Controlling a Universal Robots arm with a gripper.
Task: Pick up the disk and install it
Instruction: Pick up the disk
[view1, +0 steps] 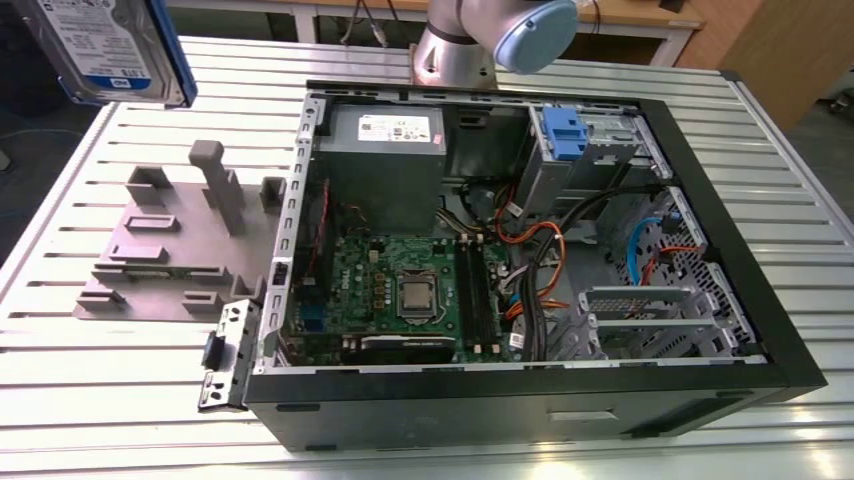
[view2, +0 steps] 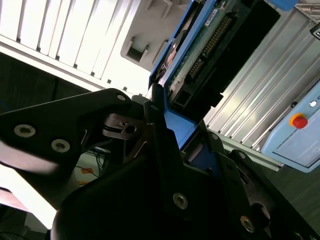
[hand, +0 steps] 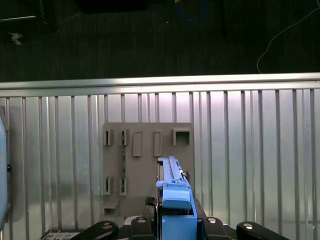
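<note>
Plainly the gripper (view2: 175, 127) is clamping its black metal fingers on the blue plastic carrier of the disk (view2: 202, 47). The disk is therefore riding in the tool, held edge-on between the fingers, with its long axis running straight out past the fingertips. In the second wrist view its green circuit-board side and a dark connector row are showing, while the silver labelled face is facing the exterior view. Ahead of the fingertips and well apart, the flat grey holder (hand: 145, 160), with its slots and upright posts, is lying on the ribbed metal table (hand: 260, 150). The open black case (view1: 534, 395), with its motherboard, cables and a blue bay (view1: 561, 135), is sitting off to the tool's side, beyond the holder toward the exterior view's right.
</note>
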